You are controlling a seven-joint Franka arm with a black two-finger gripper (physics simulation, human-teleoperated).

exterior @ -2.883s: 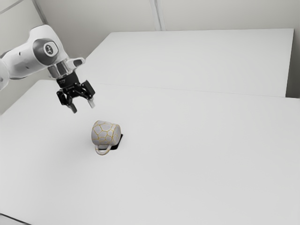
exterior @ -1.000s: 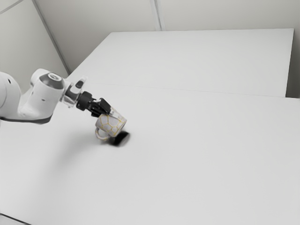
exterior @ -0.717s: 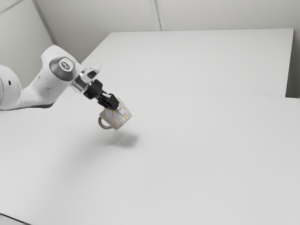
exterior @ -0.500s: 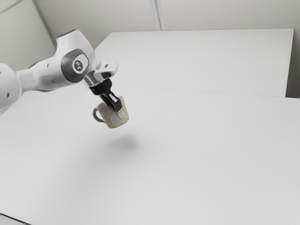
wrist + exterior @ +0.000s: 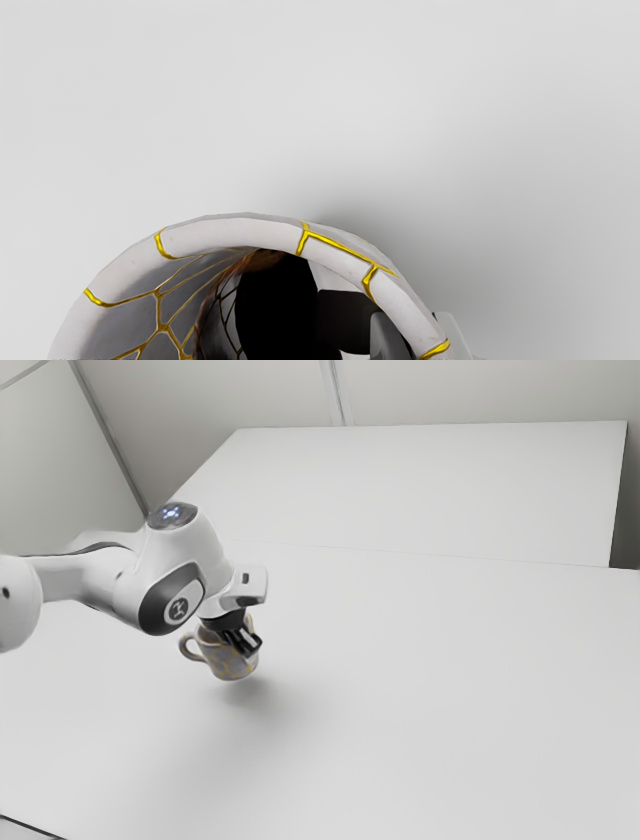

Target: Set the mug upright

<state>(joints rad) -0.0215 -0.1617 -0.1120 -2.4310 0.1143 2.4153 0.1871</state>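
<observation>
The gripper (image 5: 248, 647) pinches the wall of the mug (image 5: 228, 664), one finger inside and one outside; this grip, I think, serves to keep the mouth upward. The mug hangs just above the table (image 5: 420, 690), slightly tilted, so its base probably needs levelling before the release.

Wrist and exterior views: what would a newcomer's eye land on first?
Probably the gold-veined mug, its open rim large in the wrist view, the fingers gripping its wall from inside and outside. Then the bulky white arm, reaching in from the exterior view's left over the pale table.
</observation>
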